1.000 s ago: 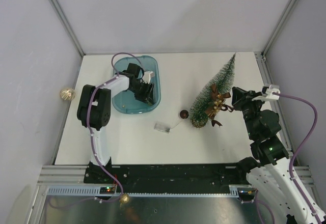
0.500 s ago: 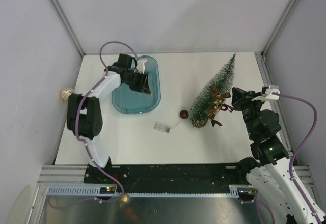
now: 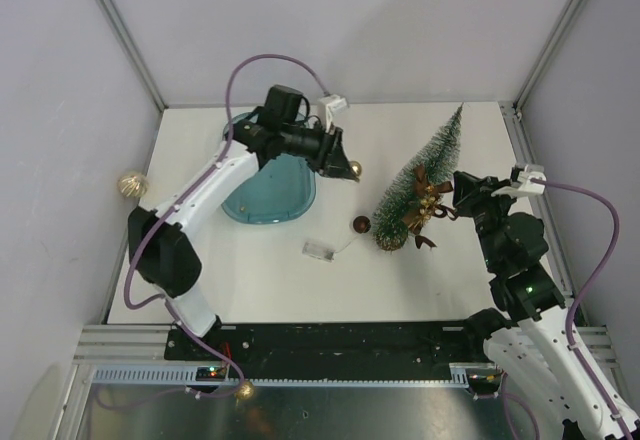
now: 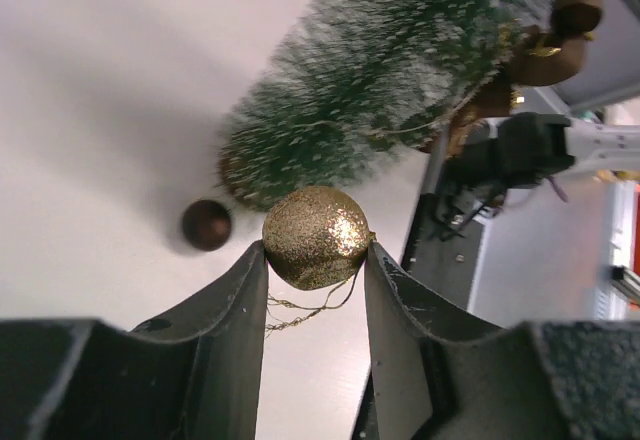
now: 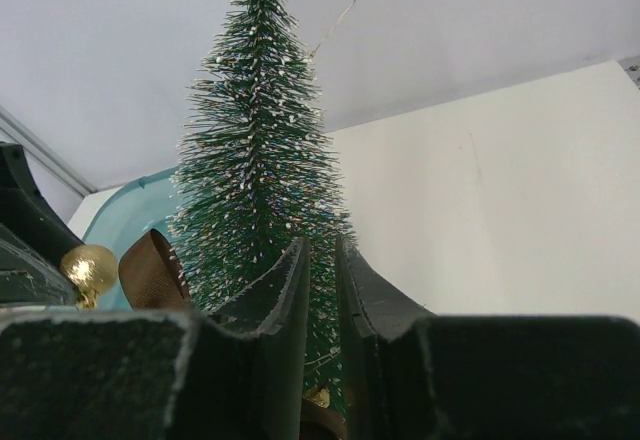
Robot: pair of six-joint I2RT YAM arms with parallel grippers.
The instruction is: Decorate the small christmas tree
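Observation:
The small christmas tree stands upright right of centre, dark green with frosted tips, a brown and gold bow low on its right side. My left gripper hovers just left of the tree, shut on a gold glitter ball whose thin gold thread hangs down between the fingers. The tree fills the top of the left wrist view. My right gripper hovers just right of the tree, jaws nearly together and empty. The same gold ball shows at the left of the right wrist view.
A blue tray lies at the back left under my left arm. A dark brown ball rests by the tree's base, and a thin wire runs from it to a small clear box. Another gold ball sits off the table's left edge.
My left arm has lifted out of the blue tray and swung right to the tree, with the gold ball now between its fingers. The right arm has not moved.

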